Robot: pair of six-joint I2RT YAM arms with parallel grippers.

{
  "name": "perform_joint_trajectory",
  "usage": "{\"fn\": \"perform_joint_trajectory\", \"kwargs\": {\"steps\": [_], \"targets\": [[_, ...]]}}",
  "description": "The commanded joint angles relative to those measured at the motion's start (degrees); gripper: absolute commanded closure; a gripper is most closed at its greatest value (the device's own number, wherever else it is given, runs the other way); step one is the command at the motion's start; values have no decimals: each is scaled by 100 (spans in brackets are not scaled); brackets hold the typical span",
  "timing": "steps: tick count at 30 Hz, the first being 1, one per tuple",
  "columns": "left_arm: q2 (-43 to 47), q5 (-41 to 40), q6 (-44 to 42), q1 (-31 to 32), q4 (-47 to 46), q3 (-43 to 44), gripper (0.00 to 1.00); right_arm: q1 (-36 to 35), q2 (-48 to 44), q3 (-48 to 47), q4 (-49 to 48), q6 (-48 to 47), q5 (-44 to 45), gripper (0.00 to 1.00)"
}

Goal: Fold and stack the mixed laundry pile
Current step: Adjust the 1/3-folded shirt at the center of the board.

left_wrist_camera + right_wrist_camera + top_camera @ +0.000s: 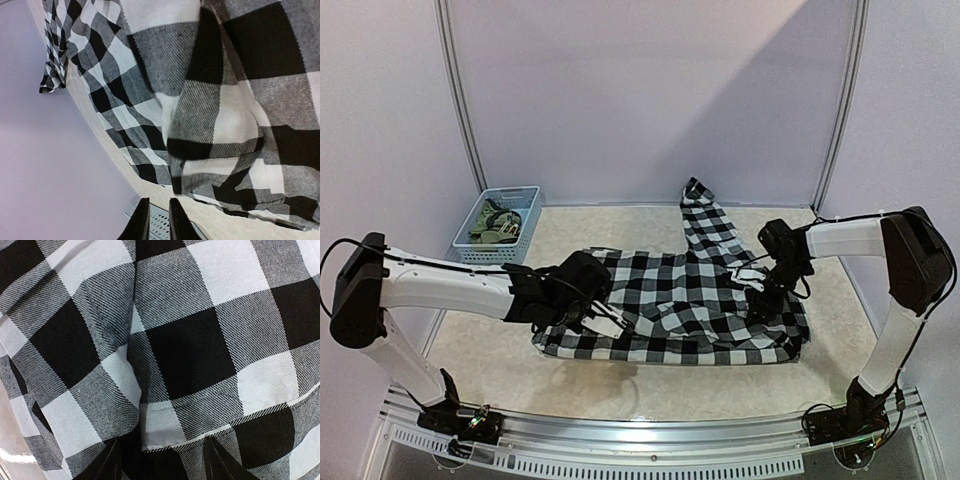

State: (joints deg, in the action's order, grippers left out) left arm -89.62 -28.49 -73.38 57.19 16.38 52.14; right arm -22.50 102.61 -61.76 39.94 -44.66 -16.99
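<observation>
Although the checked shirt (680, 300) lies spread across the middle of the table (590, 235), the task looks to be at an early stage. The body is a rumpled rectangle with no tidy fold that I can make out, and one sleeve (705, 220) trails off toward the far wall. The green shirt (495, 222) is bundled inside the blue basket (520, 192) at the far left corner, well apart from the checked one. So, by my reading, both garments remain to be folded and nothing is stacked.

The left gripper (610, 322) is raised over the near left part of the checked shirt. Its fingers (141, 225) stand only a slit apart with nothing between them, so it is released and empty. The right gripper (755, 280) hangs over the right part of the same shirt, its fingers (112, 462) about half open with a ridge of cloth beneath the gap — no pinch shows, so I take it as holding nothing.

Little stands in the way. The basket is off to one side, and the metal rail (650, 440) runs along the near edge, clear of the hem. The likelier trouble is the shirt itself: the stray sleeve and the creases near the right gripper would need straightening before a clean fold.
</observation>
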Motion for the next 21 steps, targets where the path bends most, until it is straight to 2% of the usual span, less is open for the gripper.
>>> {"fn": "perform_joint_trajectory", "kwargs": {"steps": [1, 6, 9, 11, 14, 16, 17, 21], "targets": [[240, -329, -703, -90, -1016, -256, 88, -21, 35, 31, -73, -21, 41, 44], [212, -588, -1447, -97, -2022, -340, 100, -23, 72, 53, -94, 16, -24, 44], [128, -592, -1059, -127, -1321, 59, 100, -26, 77, -43, 102, 15, -132, 44], [163, -476, -37, -169, -689, 515, 98, -23, -37, -262, 370, 11, -192, 44], [248, -74, 2766, -499, 315, 1318, 78, -30, -388, -748, 848, 102, -427, 42], [257, -180, 4380, -679, 731, 1701, 63, -70, -594, -1061, 1031, 231, -641, 40], [234, -250, 5099, -724, 1006, 1874, 58, -120, -675, -1220, 1100, 301, -732, 39], [144, -265, 7733, -840, 2081, 2285, 51, -443, -565, -1769, 1289, 536, -1187, 39]]}}
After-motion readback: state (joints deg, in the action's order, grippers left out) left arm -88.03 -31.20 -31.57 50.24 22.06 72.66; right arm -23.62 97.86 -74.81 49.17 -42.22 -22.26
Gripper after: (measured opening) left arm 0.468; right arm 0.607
